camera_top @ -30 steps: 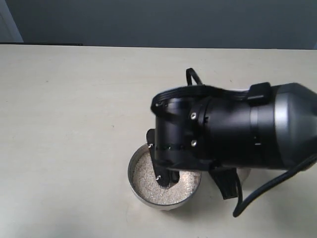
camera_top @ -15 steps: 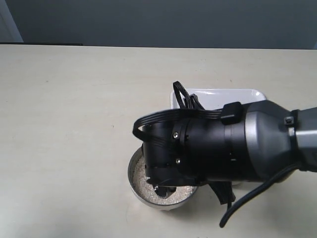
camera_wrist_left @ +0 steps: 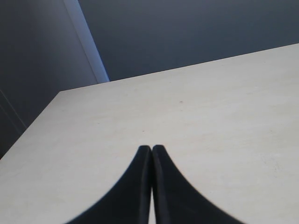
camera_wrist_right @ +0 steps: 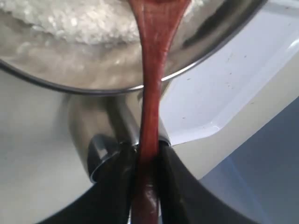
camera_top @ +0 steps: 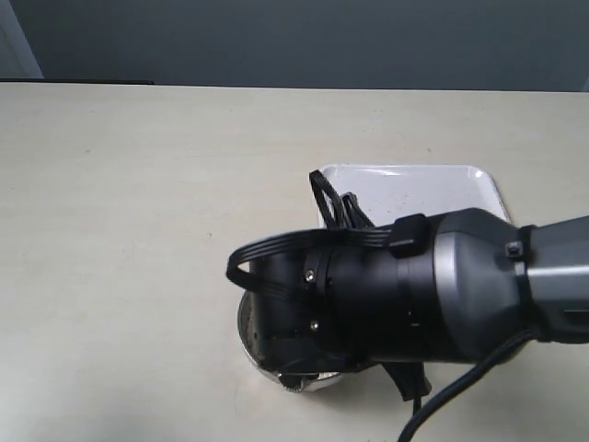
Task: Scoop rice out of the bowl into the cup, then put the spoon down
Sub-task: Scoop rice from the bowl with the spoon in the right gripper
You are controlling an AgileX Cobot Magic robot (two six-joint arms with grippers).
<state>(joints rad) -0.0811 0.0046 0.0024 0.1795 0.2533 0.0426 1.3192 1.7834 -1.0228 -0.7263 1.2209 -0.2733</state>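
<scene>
spoon (camera_wrist_right: 152,84) is clamped by its handle in right gripper (camera_wrist_right: 145,152) | head is held past bowl (camera_wrist_right: 60,70) rim, at rice (camera_wrist_right: 70,18) | left gripper (camera_wrist_left: 151,156) is pressed closed, empty

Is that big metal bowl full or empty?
Partly full: white rice lies inside the bowl, below its rim, and the spoon reaches in.

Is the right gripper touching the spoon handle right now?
Touching. In the right wrist view the right gripper clamps the spoon handle, fingers flush on both sides.
</scene>
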